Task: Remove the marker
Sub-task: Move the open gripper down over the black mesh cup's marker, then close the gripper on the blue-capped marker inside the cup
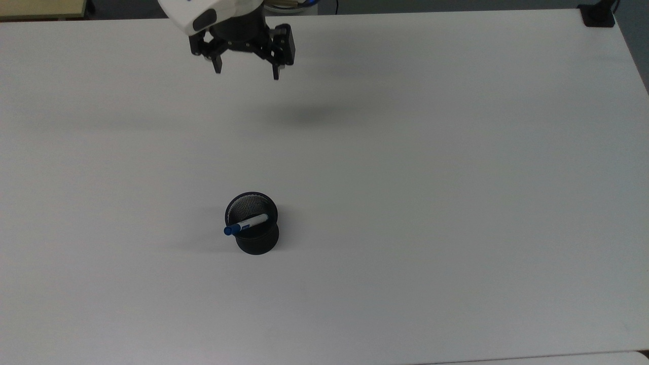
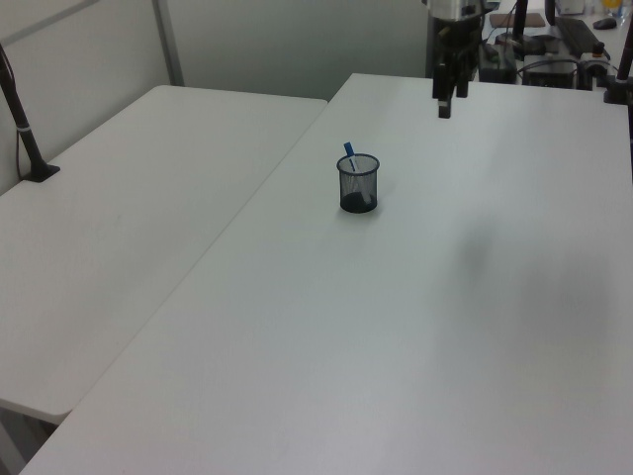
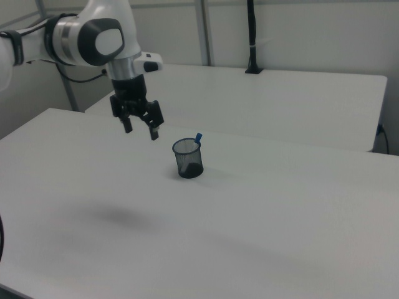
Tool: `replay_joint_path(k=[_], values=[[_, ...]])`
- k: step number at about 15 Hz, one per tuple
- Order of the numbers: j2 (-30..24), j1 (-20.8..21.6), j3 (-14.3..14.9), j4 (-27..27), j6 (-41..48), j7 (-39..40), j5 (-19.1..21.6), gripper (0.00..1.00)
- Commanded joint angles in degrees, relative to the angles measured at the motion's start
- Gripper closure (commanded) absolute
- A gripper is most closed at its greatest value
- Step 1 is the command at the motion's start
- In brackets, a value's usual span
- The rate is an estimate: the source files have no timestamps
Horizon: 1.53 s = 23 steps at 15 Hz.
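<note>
The marker (image 1: 245, 224), white with a blue cap, leans inside the black mesh cup (image 1: 256, 238), its cap poking over the rim on the top view's left. In the left view the marker's cap (image 2: 348, 151) sticks up above the cup (image 2: 358, 188); in the right view the marker's blue tip (image 3: 198, 137) shows at the rim of the cup (image 3: 187, 159). My gripper (image 1: 247, 72) hangs open and empty high over the table, well beyond the cup toward the top view's upper edge. The gripper (image 3: 141, 129) sits to the right view's left of the cup, and the gripper (image 2: 447, 103) shows up in the left view too.
The cup stands alone on a wide white table (image 1: 431, 177). A second white table (image 2: 119, 218) adjoins it on the left view's left. A black clamp post (image 2: 25, 129) stands on that table. Cluttered equipment (image 2: 564, 49) lies past the far edge.
</note>
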<state>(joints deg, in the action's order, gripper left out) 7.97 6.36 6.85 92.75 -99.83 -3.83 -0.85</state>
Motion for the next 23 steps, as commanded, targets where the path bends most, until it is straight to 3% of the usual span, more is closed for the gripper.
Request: replay_joint_path(k=[1, 5, 12, 15, 23], values=[[4.6, 1.1, 1.5, -3.1, -7.3, 0.8, 2.2, 0.00], [9.4, 1.7, 2.5, -4.8, -17.8, -3.6, 4.5, 0.00], [15.4, 1.8, 2.6, -6.5, -33.0, -13.6, 4.5, 0.00], [18.1, 2.2, 2.7, -6.5, -39.3, -14.6, 4.2, 0.05], [23.9, 2.1, 5.5, -10.9, -41.0, -14.3, 3.5, 0.21]])
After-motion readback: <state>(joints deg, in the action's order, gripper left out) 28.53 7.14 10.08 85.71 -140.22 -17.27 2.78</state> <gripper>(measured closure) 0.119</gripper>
